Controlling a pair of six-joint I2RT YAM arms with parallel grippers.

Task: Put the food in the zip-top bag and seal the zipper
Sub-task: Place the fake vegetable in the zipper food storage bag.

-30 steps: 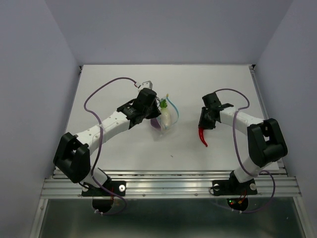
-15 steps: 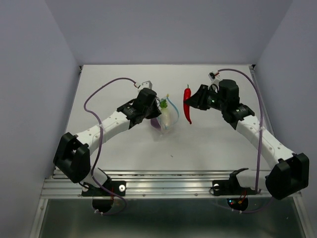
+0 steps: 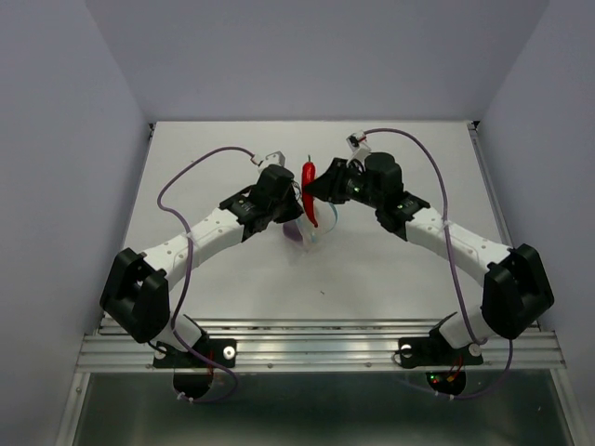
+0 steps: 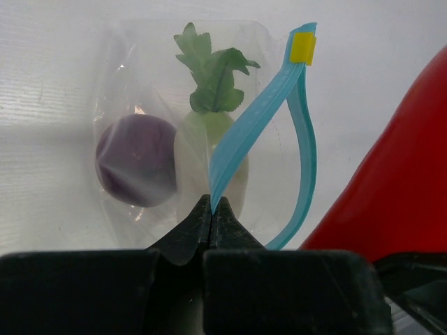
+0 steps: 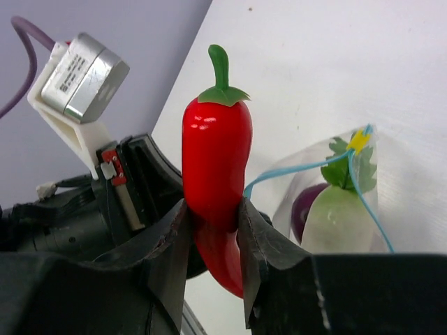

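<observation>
Holds one strip of the blue zipper pinched tight in the left gripper, leaving the bag with its mouth gaping over the worktop. Inside, at 9 o'clock of that strip: purple onion touching white radish. Clamps the red chili, stem up, in the right gripper, at 3 o'clock of the mouth in the left wrist view.

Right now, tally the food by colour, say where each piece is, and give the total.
White: 1, radish, in bag.
Purple: 1, onion, in bag.
Red: 1, chili, in right gripper, outside bag.
Total: 3.
</observation>
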